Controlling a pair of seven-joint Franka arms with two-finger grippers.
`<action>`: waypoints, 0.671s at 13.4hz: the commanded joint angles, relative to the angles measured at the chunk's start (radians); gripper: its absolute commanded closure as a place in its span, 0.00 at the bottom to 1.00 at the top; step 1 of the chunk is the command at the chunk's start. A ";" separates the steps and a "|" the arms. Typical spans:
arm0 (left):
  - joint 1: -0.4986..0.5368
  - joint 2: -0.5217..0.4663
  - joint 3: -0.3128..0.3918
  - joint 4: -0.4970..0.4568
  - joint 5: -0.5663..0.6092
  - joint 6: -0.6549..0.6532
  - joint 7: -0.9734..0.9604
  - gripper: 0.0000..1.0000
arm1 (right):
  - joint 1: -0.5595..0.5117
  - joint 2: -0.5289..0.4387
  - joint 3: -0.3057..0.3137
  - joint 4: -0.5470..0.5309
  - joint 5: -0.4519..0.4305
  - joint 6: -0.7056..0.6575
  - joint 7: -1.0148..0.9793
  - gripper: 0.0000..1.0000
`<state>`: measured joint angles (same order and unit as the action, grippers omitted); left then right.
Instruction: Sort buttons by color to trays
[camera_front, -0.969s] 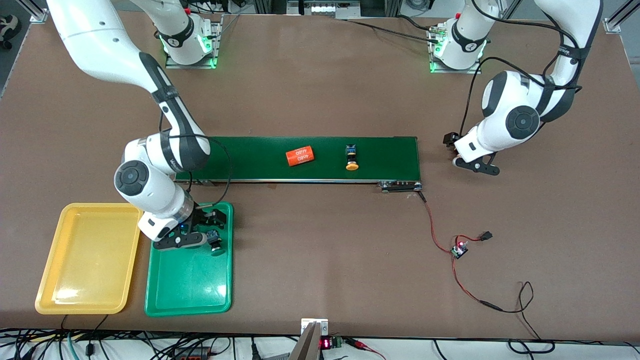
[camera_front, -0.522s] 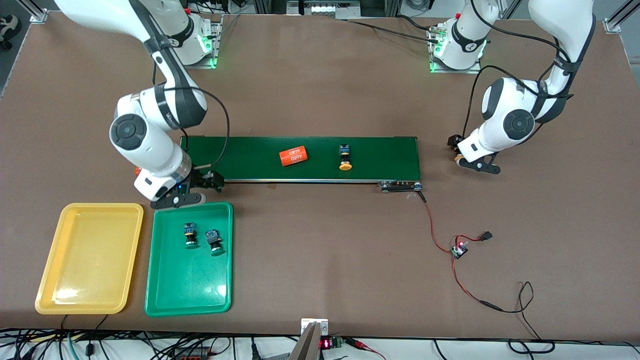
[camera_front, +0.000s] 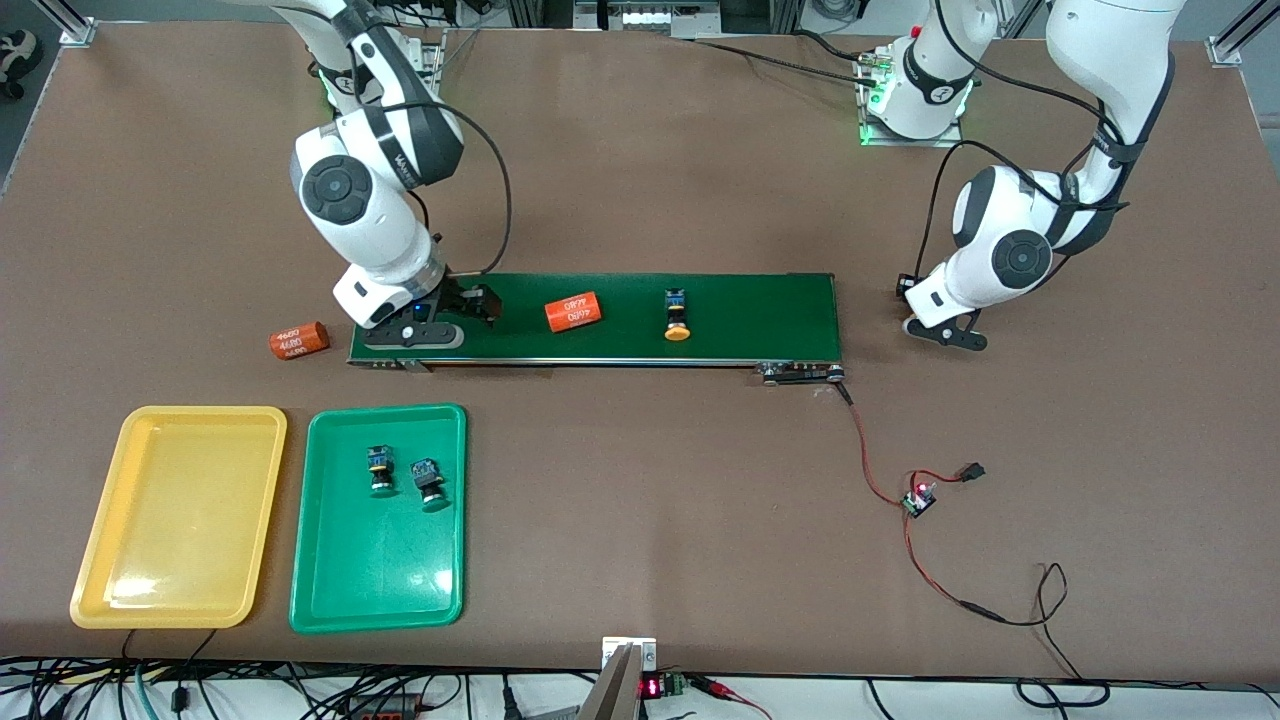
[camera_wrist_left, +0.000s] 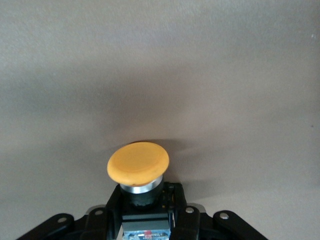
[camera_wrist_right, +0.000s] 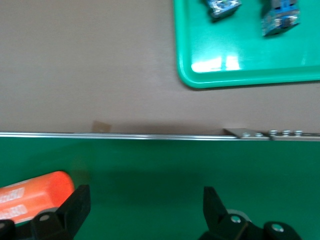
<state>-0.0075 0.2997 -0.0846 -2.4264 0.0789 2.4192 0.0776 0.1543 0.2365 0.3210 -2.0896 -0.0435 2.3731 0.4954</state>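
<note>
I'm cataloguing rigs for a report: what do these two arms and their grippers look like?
Both arms are glossy white with dark grey joint bands and round grey joint caps, black cables looping alongside. The right gripper and the left gripper have black fingers. Both bases glow green.

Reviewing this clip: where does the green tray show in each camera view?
Front view: green tray beside the yellow tray, nearer the camera than the conveyor belt.
Right wrist view: one end of the green tray, bare table between it and the conveyor belt.
Left wrist view: not in it.
Shared landmark: the two buttons lying in it.
</note>
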 joint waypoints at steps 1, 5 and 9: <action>-0.025 -0.019 0.014 0.009 0.016 -0.067 0.011 0.81 | -0.006 -0.019 0.021 -0.027 0.013 0.021 0.058 0.00; -0.052 -0.065 0.011 0.203 0.016 -0.286 0.013 0.87 | 0.014 -0.014 0.021 -0.039 0.013 0.050 0.061 0.00; -0.143 0.008 -0.067 0.495 -0.022 -0.483 -0.005 0.88 | 0.045 -0.003 0.024 -0.090 0.013 0.162 0.083 0.00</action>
<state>-0.1080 0.2436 -0.1089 -2.0596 0.0748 2.0116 0.0803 0.1806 0.2414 0.3401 -2.1481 -0.0435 2.4914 0.5483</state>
